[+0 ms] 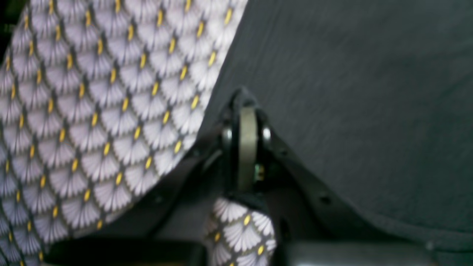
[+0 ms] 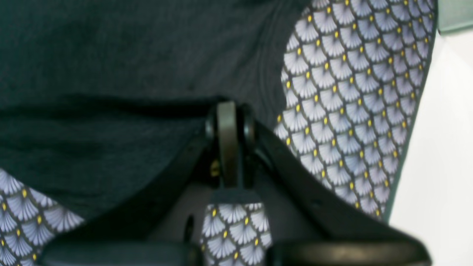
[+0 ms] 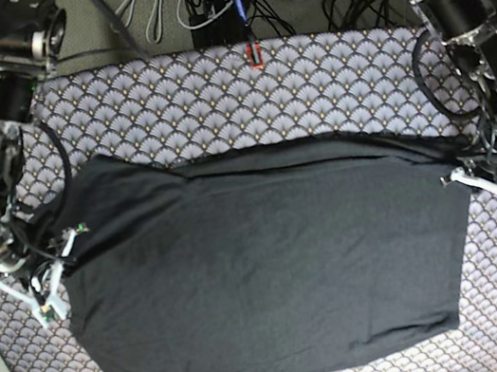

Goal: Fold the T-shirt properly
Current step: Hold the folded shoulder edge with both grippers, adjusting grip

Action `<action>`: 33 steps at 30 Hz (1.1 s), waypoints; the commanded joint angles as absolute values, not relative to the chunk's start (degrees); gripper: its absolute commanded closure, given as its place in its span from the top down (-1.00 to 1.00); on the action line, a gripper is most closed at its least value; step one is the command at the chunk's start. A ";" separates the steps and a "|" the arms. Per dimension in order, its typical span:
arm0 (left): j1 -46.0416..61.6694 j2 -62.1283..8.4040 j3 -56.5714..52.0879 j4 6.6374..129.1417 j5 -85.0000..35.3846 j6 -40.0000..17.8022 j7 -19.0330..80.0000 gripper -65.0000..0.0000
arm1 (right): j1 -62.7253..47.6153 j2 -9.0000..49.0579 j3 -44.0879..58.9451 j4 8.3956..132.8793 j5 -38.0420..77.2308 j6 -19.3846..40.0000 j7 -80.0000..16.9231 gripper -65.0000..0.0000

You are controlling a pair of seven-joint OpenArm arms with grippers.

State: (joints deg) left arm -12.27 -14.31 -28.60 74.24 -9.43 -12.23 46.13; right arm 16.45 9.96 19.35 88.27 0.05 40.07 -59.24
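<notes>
T-shirt (image 3: 271,259) partly lifted off the patterned cloth (image 3: 215,105), one hand (image 3: 47,270) at each side edge

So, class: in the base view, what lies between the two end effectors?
The T-shirt spans the whole stretch from right end effector to left end effector, over the scallop-print cloth.

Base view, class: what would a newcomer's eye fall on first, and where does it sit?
The big dark T-shirt fills the middle, spread over the grey scallop-print cloth that covers the table. The right gripper sits at the shirt's left edge and the left gripper at its right edge, each shut on fabric.
</notes>
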 commanded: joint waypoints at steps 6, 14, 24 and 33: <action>-14.64 -16.57 -28.79 75.12 -9.63 -12.26 45.14 -0.98 | 20.26 12.62 19.12 84.44 0.04 40.00 -55.96 -1.00; -15.25 -16.75 -29.14 71.78 -9.71 -12.26 44.53 -0.98 | 22.37 13.58 19.12 81.01 0.04 40.00 -55.52 -1.00; -17.63 -16.92 -29.23 72.40 -9.80 -12.26 44.53 -0.99 | 23.52 14.37 19.12 80.84 -0.04 40.00 -55.52 -1.00; -19.12 -16.92 -29.32 71.87 -9.80 -12.26 44.53 -0.99 | 23.60 15.25 19.12 77.41 -0.04 40.00 -53.93 -1.00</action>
